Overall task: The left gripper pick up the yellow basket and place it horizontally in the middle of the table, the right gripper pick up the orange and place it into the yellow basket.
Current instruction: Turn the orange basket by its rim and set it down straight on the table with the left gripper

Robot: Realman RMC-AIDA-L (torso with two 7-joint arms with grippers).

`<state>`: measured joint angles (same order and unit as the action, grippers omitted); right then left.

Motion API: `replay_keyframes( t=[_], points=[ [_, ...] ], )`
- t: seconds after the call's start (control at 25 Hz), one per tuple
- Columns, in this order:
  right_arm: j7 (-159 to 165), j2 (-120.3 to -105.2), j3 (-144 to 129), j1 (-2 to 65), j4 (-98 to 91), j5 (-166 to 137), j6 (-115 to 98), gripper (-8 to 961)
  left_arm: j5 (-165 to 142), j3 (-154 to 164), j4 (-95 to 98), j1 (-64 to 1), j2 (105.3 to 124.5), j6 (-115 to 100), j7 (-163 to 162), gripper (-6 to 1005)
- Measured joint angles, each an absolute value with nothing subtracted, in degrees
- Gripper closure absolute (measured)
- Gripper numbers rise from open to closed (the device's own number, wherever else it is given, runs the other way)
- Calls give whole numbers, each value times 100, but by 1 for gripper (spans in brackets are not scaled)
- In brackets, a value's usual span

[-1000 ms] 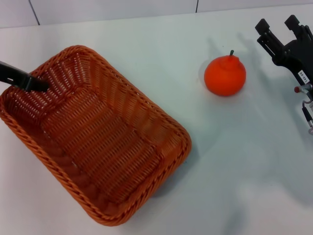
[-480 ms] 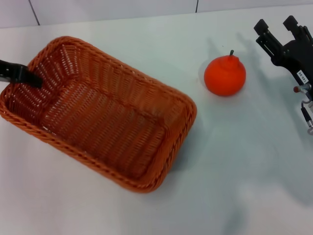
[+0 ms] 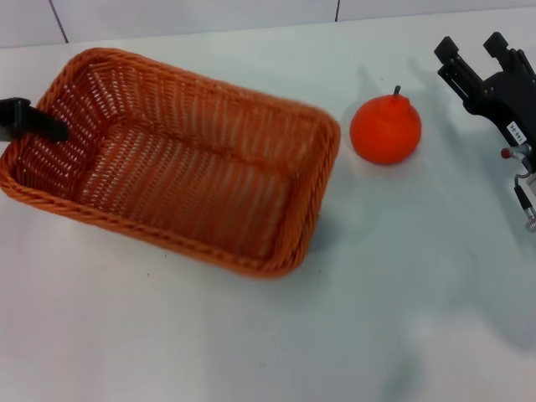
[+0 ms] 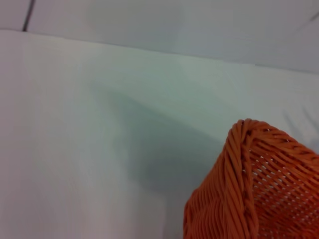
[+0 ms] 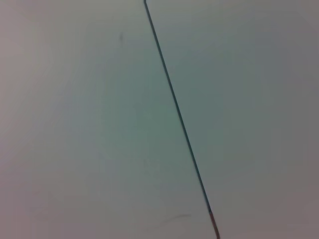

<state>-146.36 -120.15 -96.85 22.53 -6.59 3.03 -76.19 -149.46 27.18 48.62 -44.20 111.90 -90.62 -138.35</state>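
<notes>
The basket [image 3: 193,126], an orange-brown woven wicker one, is held above the white table [image 3: 377,276] left of centre. Its long side runs nearly horizontal, tilted slightly down to the right, and it is empty. My left gripper [image 3: 38,126] is at the basket's left end, shut on its rim. One basket corner [image 4: 254,189] shows in the left wrist view. The orange [image 3: 385,127] stands just right of the basket's far right corner, apart from it. My right gripper [image 3: 481,52] is open and empty, to the right of the orange near the table's right side.
A wall with dark tile seams [image 3: 337,10] runs behind the table's far edge. The right wrist view shows only a pale surface with a thin dark line [image 5: 174,104]. Bare tabletop lies in front of the basket and the orange.
The basket has swung from diagonal to nearly horizontal, its right end moving toward the far side and the orange. The left gripper shifted slightly left with it. The right gripper and orange stayed still.
</notes>
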Motion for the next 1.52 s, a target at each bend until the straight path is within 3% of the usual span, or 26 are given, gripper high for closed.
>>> replay_keyframes(
  t=[0.36,1.12,1.52],
  points=[
    [-14634,-12015,-9685,2277,-695,310,-7407,24,-14741,1993,4708,-4120,11318,-8892,-13861,847],
    [-14634,-12015,-9668,2294,-707,334,-7233,24,-14213,1903,5399,-3462,12127,-7968,-13876,841],
    [-14634,-12015,-9667,2281,-694,334,-7233,24,-14205,1951,5464,-3412,12190,-7897,-13876,817]
  ],
)
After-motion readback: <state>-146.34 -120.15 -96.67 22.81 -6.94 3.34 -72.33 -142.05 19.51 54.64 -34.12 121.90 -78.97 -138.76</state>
